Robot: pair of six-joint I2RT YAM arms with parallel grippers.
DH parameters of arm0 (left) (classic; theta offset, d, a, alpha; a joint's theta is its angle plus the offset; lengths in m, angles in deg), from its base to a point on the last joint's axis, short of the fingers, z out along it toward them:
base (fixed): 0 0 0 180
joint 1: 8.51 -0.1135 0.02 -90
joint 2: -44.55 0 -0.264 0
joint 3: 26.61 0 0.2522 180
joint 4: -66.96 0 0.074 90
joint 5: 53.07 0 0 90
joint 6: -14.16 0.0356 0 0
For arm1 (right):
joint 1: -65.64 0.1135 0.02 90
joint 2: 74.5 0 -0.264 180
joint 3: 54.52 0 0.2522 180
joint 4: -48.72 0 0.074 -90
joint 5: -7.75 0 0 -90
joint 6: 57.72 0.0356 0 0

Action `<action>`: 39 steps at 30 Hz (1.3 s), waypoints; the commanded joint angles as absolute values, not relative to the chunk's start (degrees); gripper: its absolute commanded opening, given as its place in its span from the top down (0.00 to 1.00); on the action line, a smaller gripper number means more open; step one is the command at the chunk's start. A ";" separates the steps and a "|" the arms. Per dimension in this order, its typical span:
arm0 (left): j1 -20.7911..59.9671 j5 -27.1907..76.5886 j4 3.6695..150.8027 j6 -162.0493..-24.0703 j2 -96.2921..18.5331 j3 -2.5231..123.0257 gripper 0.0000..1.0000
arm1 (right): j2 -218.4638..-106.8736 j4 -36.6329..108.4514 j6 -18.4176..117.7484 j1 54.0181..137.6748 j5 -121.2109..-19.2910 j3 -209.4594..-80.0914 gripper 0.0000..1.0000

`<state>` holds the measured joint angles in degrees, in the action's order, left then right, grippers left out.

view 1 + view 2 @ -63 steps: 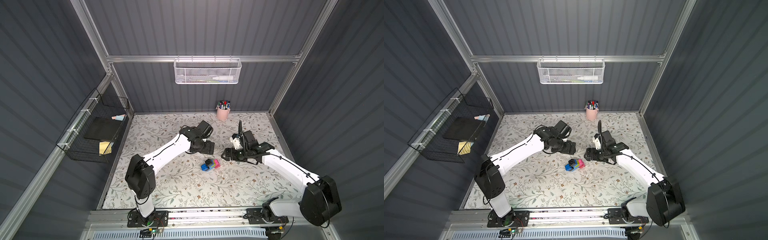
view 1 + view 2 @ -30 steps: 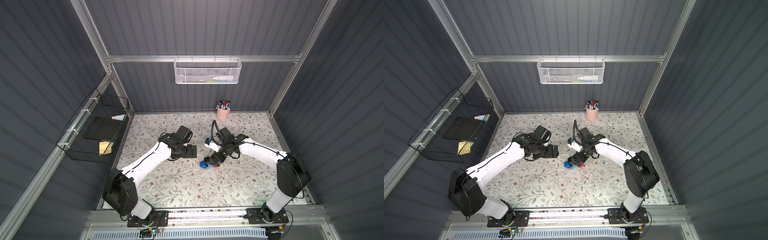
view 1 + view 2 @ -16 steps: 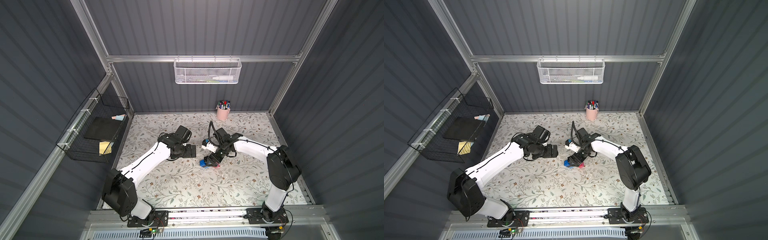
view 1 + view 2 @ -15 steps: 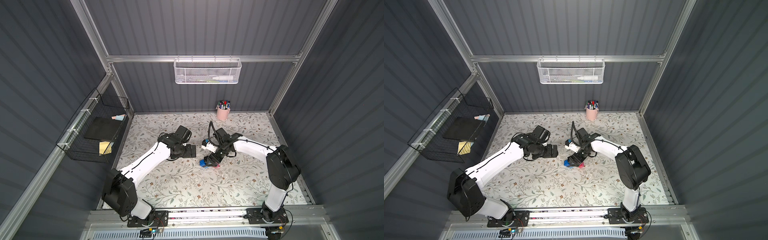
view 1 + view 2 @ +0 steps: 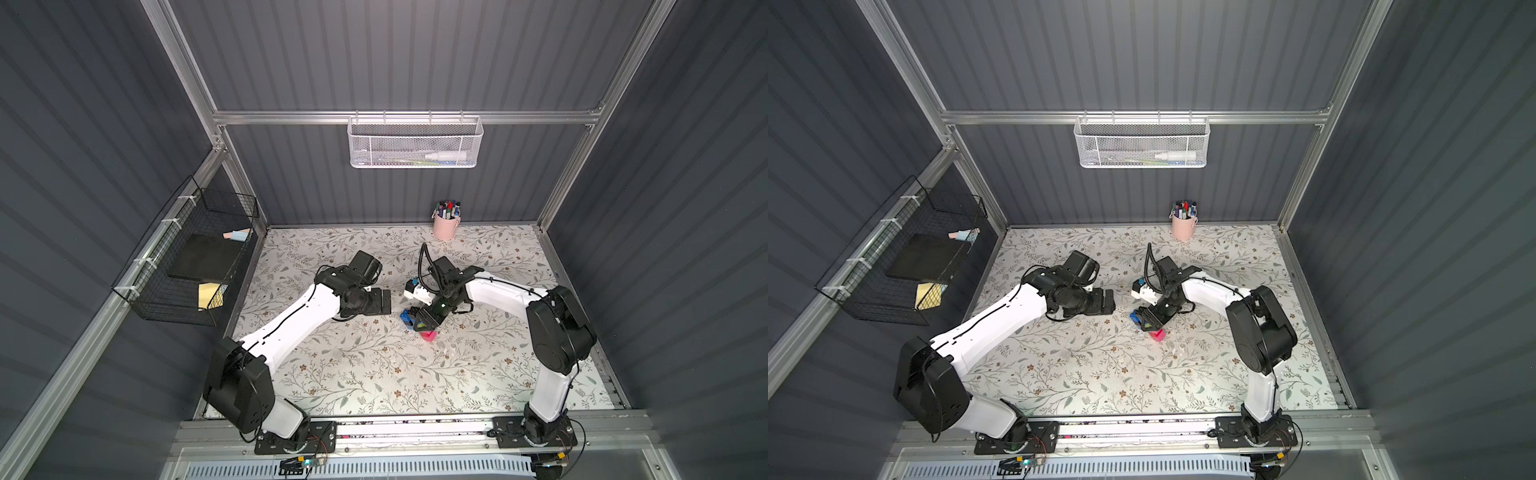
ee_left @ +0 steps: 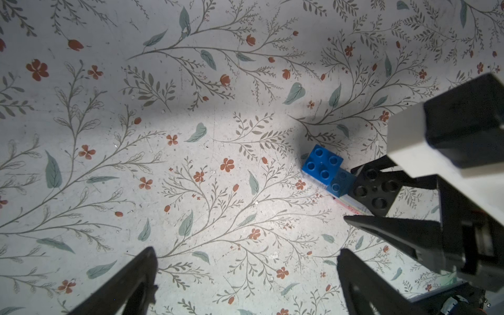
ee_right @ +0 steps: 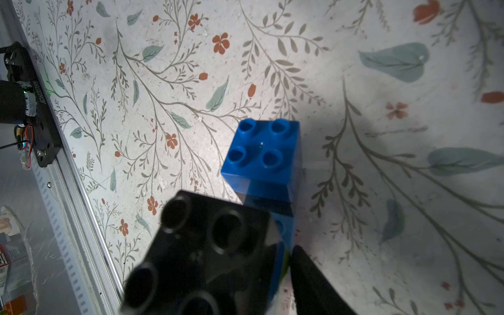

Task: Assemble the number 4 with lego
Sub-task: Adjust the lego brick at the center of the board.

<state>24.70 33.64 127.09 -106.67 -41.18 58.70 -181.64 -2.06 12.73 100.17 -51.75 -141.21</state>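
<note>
Right gripper [image 5: 420,323] pinching black brick [image 6: 373,191]; left gripper [image 6: 246,252] spread wide.
The black brick is held touching the joined blue bricks [image 6: 322,164], which are laid near the middle of the floral mat [image 5: 374,374]; a pink brick [image 5: 428,336] is seen just beside them.
</note>
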 commanded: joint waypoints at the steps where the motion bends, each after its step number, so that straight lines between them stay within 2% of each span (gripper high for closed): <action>1: 24.18 32.80 127.30 -106.21 -39.08 57.83 0.01 | -182.34 -3.78 12.07 98.85 -48.79 -142.53 0.49; 7: 23.96 32.54 127.13 -106.08 -39.11 57.79 0.01 | -183.21 -3.99 13.20 96.76 -46.68 -143.20 0.53; 21: 23.22 32.18 127.02 -105.66 -38.78 57.48 0.01 | -187.26 -10.38 13.94 93.65 -46.33 -146.73 0.33; 33: 22.81 33.15 125.76 -104.81 -37.64 56.61 0.01 | -184.77 -7.50 19.37 91.84 -48.03 -146.27 0.28; 37: 22.83 38.12 123.69 -102.07 -35.93 54.92 0.01 | -179.78 -3.25 23.96 90.03 -49.71 -143.08 0.20; 39: 22.86 41.75 122.67 -99.92 -34.86 54.06 0.00 | -176.84 -1.27 25.88 89.17 -51.04 -141.25 0.12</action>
